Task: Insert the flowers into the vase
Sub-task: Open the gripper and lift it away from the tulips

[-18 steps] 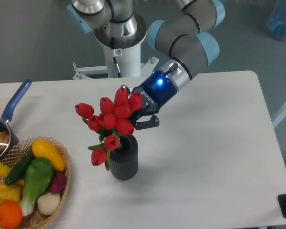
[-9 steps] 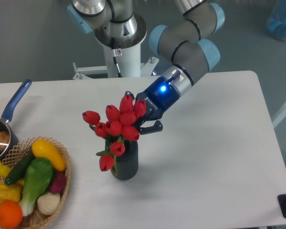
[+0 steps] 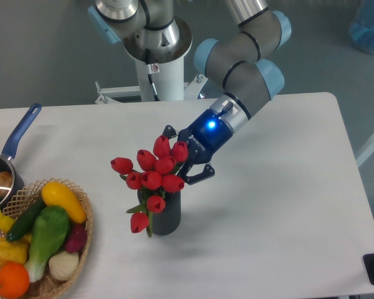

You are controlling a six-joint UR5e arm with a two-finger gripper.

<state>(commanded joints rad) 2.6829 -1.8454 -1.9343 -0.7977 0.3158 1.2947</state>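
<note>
The flowers (image 3: 152, 176), a bunch of red tulip buds with green stems and leaves, stand with their stems down in the vase (image 3: 167, 217), a dark grey ribbed cylinder at the table's middle front. The buds spread wider than the vase mouth, and two hang over its left side. My gripper (image 3: 184, 154) comes in from the upper right and is opening around the bunch just behind the buds, directly above the vase. The grip point on the stems is hidden by the buds.
A wicker basket (image 3: 81, 237) of colourful vegetables sits at the front left. A blue-handled saucepan (image 3: 12, 146) stands at the left edge. The robot's white base (image 3: 156, 68) is at the back centre.
My gripper has moved the bunch down. The stems have sunk deeper into the vase and the buds sit lower over its mouth.
</note>
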